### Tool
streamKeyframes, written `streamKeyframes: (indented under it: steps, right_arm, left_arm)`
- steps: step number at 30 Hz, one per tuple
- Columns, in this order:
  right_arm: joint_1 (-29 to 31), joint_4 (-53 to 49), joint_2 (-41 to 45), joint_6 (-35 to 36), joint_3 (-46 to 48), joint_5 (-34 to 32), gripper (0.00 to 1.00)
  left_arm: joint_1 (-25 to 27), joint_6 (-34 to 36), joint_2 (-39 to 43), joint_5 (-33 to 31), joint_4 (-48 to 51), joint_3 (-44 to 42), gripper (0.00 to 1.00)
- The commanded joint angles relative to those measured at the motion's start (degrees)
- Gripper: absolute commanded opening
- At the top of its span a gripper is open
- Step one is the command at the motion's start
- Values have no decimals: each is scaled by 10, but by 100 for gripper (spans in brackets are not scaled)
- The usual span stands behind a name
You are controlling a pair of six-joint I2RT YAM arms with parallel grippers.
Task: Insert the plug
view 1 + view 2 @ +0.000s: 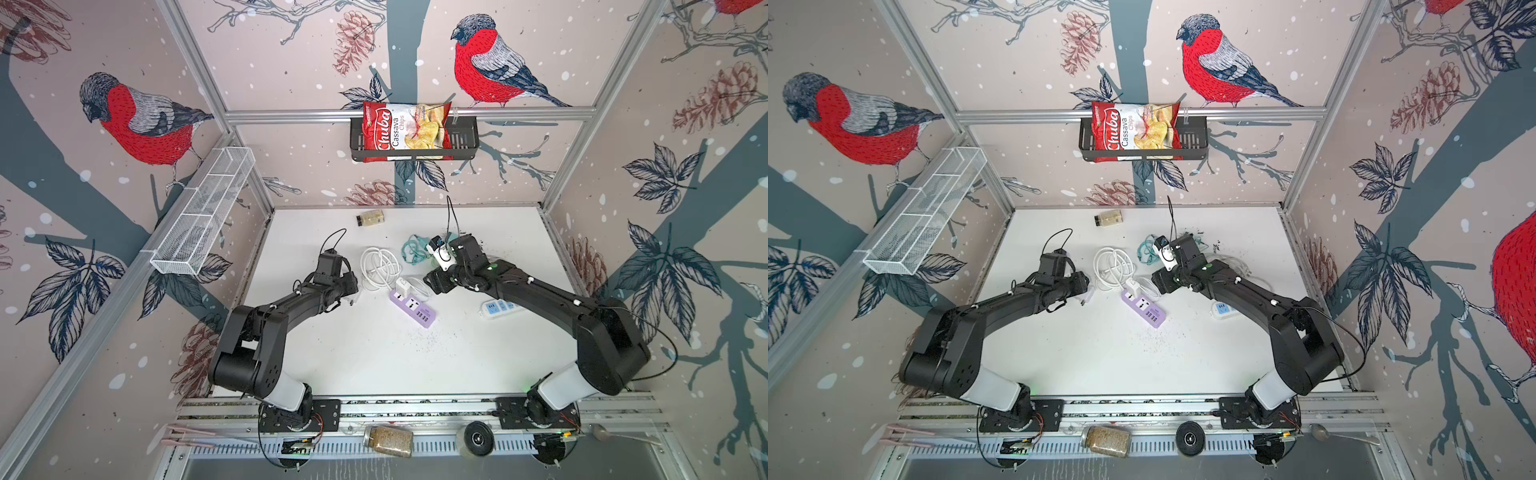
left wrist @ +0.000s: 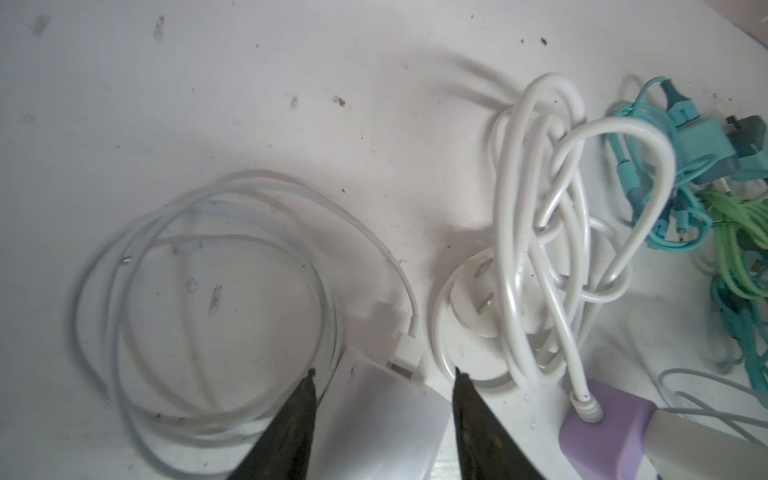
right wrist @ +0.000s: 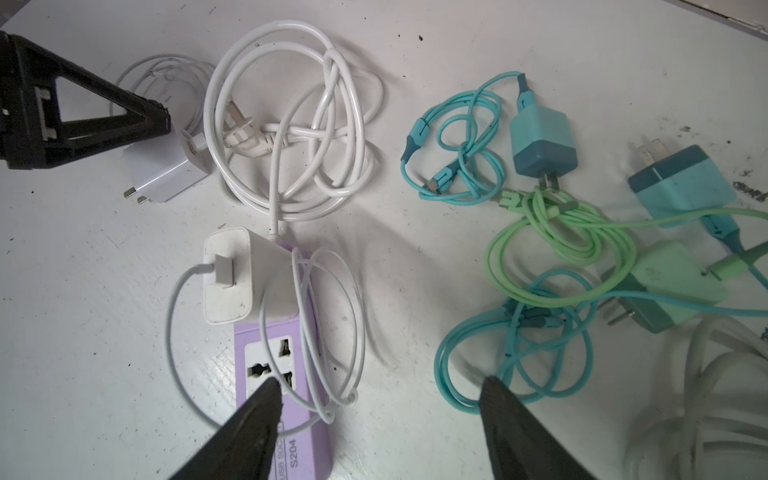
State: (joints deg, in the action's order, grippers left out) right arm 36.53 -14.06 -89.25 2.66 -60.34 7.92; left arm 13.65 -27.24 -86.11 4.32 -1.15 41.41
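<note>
The left jaws are standing open over a small white square charger. The right jaws are hanging open, empty, above the long purple power strip.

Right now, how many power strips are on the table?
2. A purple plastic power strip lies mid-table, a white charger plugged into it; a white power strip with blue sockets lies right of it, partly under the right arm. More could be hidden.

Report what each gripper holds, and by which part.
Right gripper: open, empty. Left gripper straddles the body of the white charger; whether it grips cannot be told.
</note>
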Motion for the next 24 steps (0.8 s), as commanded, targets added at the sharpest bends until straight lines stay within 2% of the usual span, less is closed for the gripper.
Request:
streamKeyframes:
  steps: [1, 9, 14, 24]
  right_arm:
    - [3, -4, 0, 0, -5, 0, 77]
    - [5, -4, 7, 0, -2, -6, 77]
    - [4, -2, 11, 0, 1, -5, 77]
    - [1, 2, 24, -4, 11, -8, 77]
  left_arm:
    - [0, -3, 23, -12, 28, -1, 57]
    - [6, -14, 31, -33, 64, -7, 65]
    - [13, -13, 30, -20, 48, -20, 65]
    - [39, 4, -13, -47, 54, 3, 67]
